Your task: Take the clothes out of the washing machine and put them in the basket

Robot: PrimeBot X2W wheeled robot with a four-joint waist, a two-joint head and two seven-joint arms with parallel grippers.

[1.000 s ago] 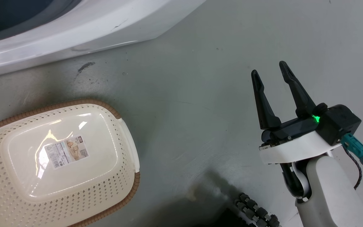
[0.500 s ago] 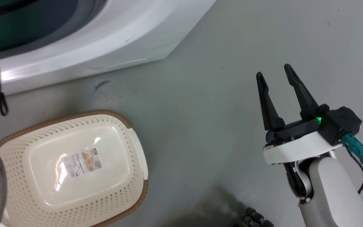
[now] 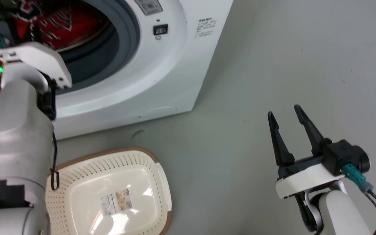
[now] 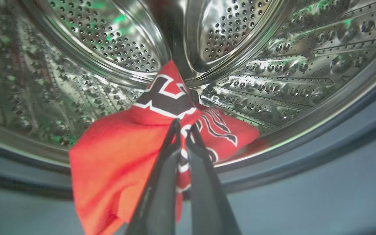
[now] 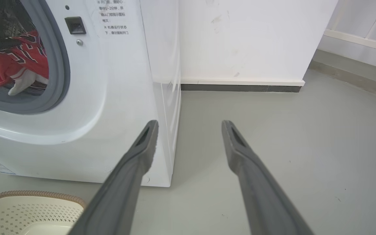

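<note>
Fabric of the red jersey [image 4: 119, 153] is pinched between the closed fingers of my left gripper [image 4: 183, 124], inside the steel drum [image 4: 109, 42] of the washing machine [image 3: 162, 81]. The cloth peaks at the fingertips and drapes down to the left, across the grey gasket [image 4: 321, 163]. A small white garment [image 5: 21, 85] lies touching the jersey at the porthole's lower edge. On the floor [image 3: 240, 98] in front of the machine, the basket [image 3: 104, 152] stands just beside my left forearm. Well to the right, my right gripper [image 3: 283, 111] hovers over bare floor, fingers spread and holding nothing, far from the clothes.
</note>
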